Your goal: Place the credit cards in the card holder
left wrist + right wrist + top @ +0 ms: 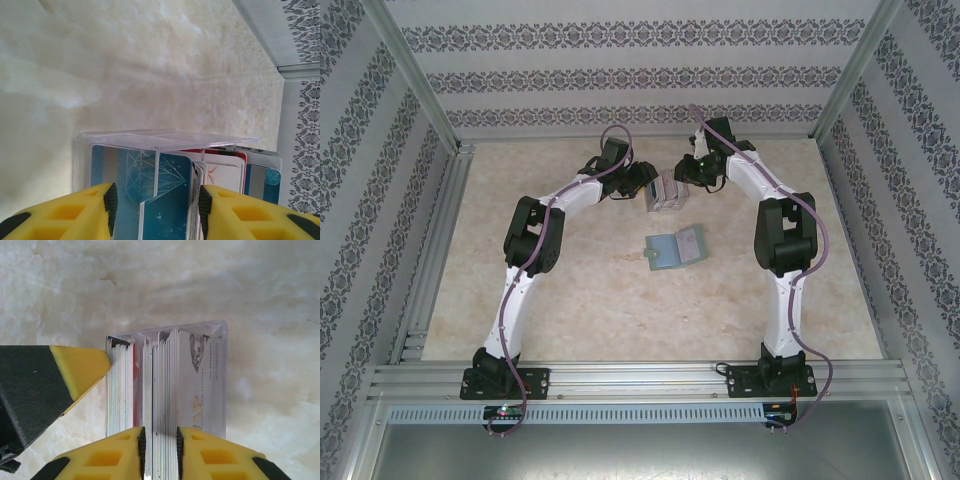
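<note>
A pale marbled table [570, 290] is seen from above, walled in by patterned panels. The left arm [535, 235] and right arm [782, 235] are bent inward from their bases, so that both wrists are brought together at the far middle of the table. Between them a clear box [667, 195] is set on the table, and the cards [160, 390] are stood on edge inside it, packed in rows. The holder [677, 248] is laid open and flat, nearer the bases than the box, apart from it and touched by neither gripper.

In the right wrist view, the right gripper [160, 455] is placed over the box from the near side. Its jaws are drawn nearly together, and a row of the cards is seen between the two pads; the rest of the cards are left outside the jaws on either side. One of the left gripper's fingers [80, 367] is seen there with its tip against the outer cards at the box's end.

In the left wrist view, the left gripper [157, 207] is about half open. A blue card face and several cards behind it are straddled by the jaws, and whether the pads touch them cannot be told.
</note>
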